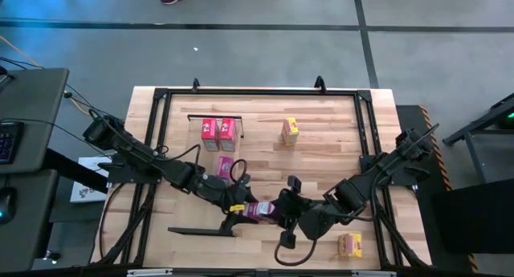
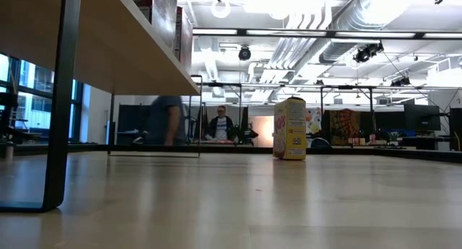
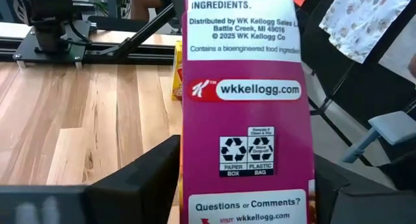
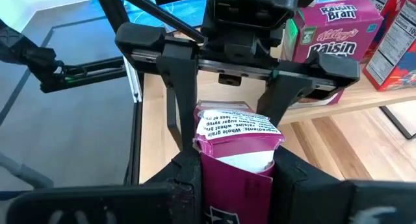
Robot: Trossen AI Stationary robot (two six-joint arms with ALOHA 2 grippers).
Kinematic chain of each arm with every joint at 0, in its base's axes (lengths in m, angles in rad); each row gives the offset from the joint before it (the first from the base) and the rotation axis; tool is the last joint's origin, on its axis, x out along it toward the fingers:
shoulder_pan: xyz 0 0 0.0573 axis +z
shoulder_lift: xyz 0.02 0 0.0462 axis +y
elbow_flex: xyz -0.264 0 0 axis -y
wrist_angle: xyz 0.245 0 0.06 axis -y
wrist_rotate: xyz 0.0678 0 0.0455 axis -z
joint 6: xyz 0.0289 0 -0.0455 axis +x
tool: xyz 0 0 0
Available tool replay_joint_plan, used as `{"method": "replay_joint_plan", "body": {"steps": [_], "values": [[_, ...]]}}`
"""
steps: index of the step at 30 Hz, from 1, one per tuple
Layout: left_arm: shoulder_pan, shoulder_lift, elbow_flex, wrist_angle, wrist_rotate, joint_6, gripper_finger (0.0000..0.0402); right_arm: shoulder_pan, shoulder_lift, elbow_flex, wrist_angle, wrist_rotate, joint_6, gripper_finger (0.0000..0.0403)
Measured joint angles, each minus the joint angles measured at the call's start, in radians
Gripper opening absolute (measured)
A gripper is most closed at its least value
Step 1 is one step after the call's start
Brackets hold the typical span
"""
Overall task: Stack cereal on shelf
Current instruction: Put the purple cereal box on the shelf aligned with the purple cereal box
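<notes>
Handover seems to be the reason both arms meet near the front middle of the surface [image 1: 337,124]: a magenta cereal box [image 1: 261,210] hangs between them, clear of the wood. The left gripper [image 1: 238,205] is closing its jaws on one end, and its wrist view shows the box's printed back panel [image 3: 247,113] filling the gap between the dark fingers [image 3: 140,175]. The right gripper [image 1: 287,214] clamps the other end, with the crumpled top of the box [image 4: 237,136] wedged between its jaws while the left gripper [image 4: 250,29] faces it from across. On the shelf [image 1: 257,108] stand two red boxes [image 1: 218,130] and a second magenta box [image 1: 226,164]; a yellow box [image 1: 290,131] stands on the table. Another yellow box [image 1: 349,245] waits at the front right, probably a later pick.
</notes>
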Motion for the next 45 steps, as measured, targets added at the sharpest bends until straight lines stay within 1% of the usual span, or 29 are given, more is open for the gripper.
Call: {"method": "replay_joint_plan", "body": {"steps": [4, 8, 11, 13, 17, 19, 22, 23, 25, 27, 31, 34, 37, 41, 43, 45], "values": [[0.002, 0.000, 0.000, -0.009, 0.000, 0.003, 0.0175, -0.001, 0.000, 0.000, -0.008, -0.012, 0.004, 0.0090], [0.005, 0.000, 0.001, -0.009, -0.001, 0.002, 0.0140, -0.001, -0.016, 0.000, -0.031, -0.032, 0.010, 0.0121], [0.012, -0.005, 0.001, -0.053, -0.001, 0.003, 0.0130, 0.003, -0.048, 0.000, -0.106, -0.062, 0.050, 0.0152], [0.017, -0.021, -0.001, -0.116, -0.002, -0.001, 0.0130, 0.007, -0.072, 0.002, -0.162, -0.084, 0.097, 0.0171], [0.030, -0.076, -0.002, -0.216, 0.011, -0.025, 0.0132, 0.027, -0.106, 0.002, -0.326, -0.082, 0.192, 0.0192], [0.030, -0.124, -0.002, -0.240, 0.059, -0.053, 0.0131, 0.044, -0.118, 0.002, -0.426, -0.078, 0.240, 0.0194], [0.025, -0.230, -0.001, -0.259, 0.128, -0.082, 0.0130, 0.067, -0.129, 0.002, -0.526, -0.067, 0.288, 0.0195], [0.024, -0.274, 0.000, -0.273, 0.136, -0.091, 0.0130, 0.071, -0.129, 0.002, -0.550, -0.060, 0.299, 0.0195], [0.022, -0.365, 0.000, -0.293, 0.132, -0.106, 0.0130, 0.072, -0.129, 0.002, -0.574, -0.057, 0.325, 0.0195], [0.013, -0.451, 0.000, -0.316, 0.108, -0.101, 0.0130, 0.071, -0.129, 0.002, -0.592, -0.058, 0.341, 0.0195], [-0.036, -0.600, 0.001, -0.312, 0.062, -0.046, 0.0130, 0.071, -0.129, 0.002, -0.592, -0.059, 0.341, 0.0195], [-0.089, -0.667, 0.001, -0.289, -0.007, 0.004, 0.0129, 0.071, -0.129, 0.002, -0.599, -0.058, 0.341, 0.0195], [-0.143, -0.708, 0.001, -0.310, -0.115, 0.061, 0.0129, 0.069, -0.129, 0.002, -0.599, -0.054, 0.341, 0.0195], [-0.202, -0.726, 0.001, -0.411, -0.347, 0.095, 0.0129, 0.068, -0.129, 0.002, -0.599, -0.037, 0.341, 0.0195], [-0.231, -0.718, -0.003, -0.487, -0.460, 0.069, 0.0129, 0.069, -0.129, 0.002, -0.599, -0.033, 0.341, 0.0195], [-0.261, -0.707, -0.024, -0.539, -0.551, 0.026, 0.0129, 0.069, -0.129, 0.002, -0.599, -0.032, 0.341, 0.0195]]}}
